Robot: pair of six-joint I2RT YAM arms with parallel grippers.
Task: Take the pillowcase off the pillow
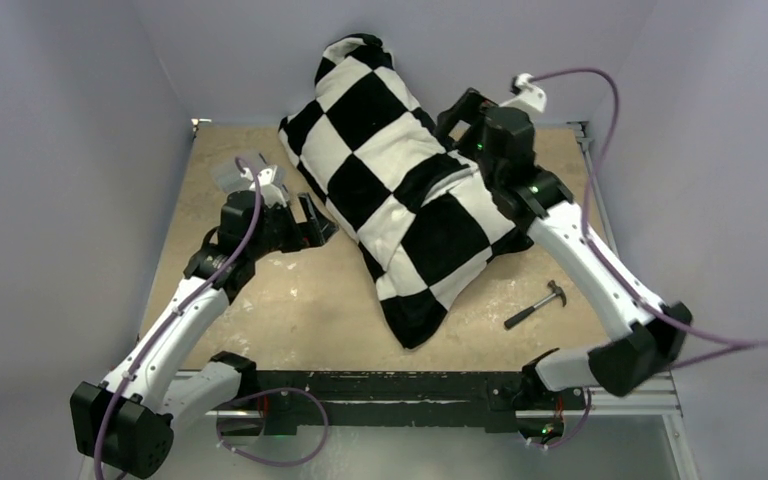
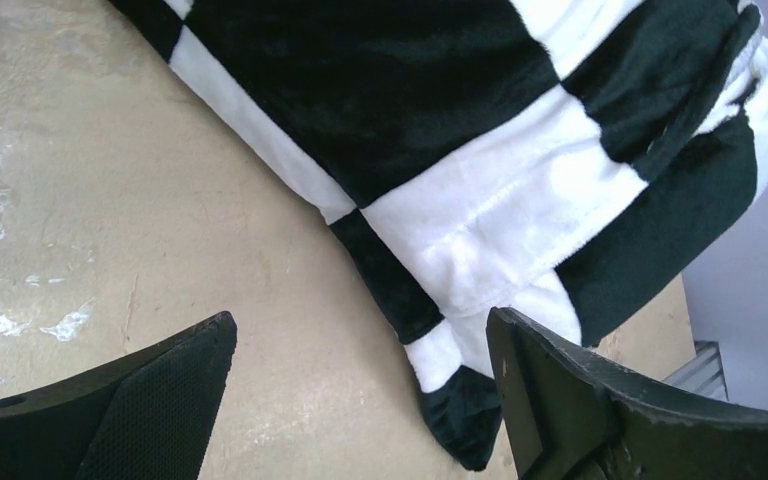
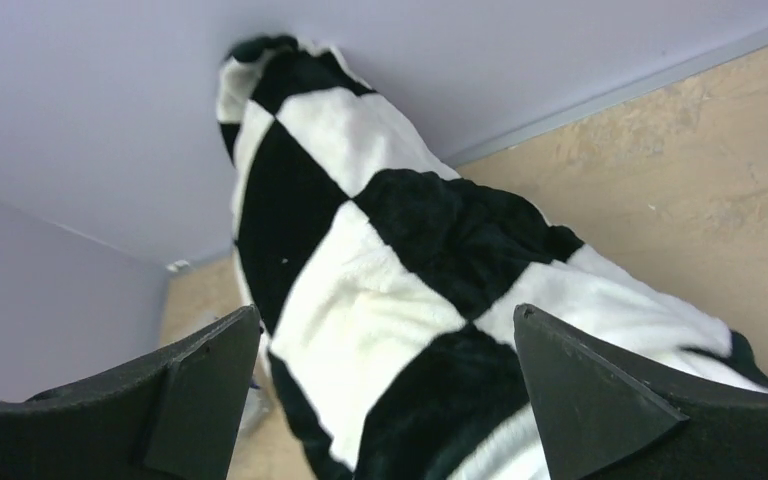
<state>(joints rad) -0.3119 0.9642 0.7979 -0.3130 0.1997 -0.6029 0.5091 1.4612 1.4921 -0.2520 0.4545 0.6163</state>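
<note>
The black-and-white checkered pillowcase (image 1: 390, 170) lies diagonally across the table, stuffed full, its far end against the back wall. The plain white pillow is hidden inside it. My left gripper (image 1: 317, 225) is open and empty, well above the table beside the case's left edge. In the left wrist view (image 2: 360, 325) a black corner of the pillowcase (image 2: 465, 420) lies just in front of the right finger. My right gripper (image 1: 453, 112) is open and empty, above the case's far right side. In the right wrist view (image 3: 386, 312) the pillowcase (image 3: 380, 270) fills the space under the jaws.
A small hammer (image 1: 537, 304) lies on the wooden table (image 1: 290, 310) to the right of the pillowcase's near end. Grey walls enclose the table at the back and on both sides. A metal rail (image 1: 590, 150) runs along the right edge.
</note>
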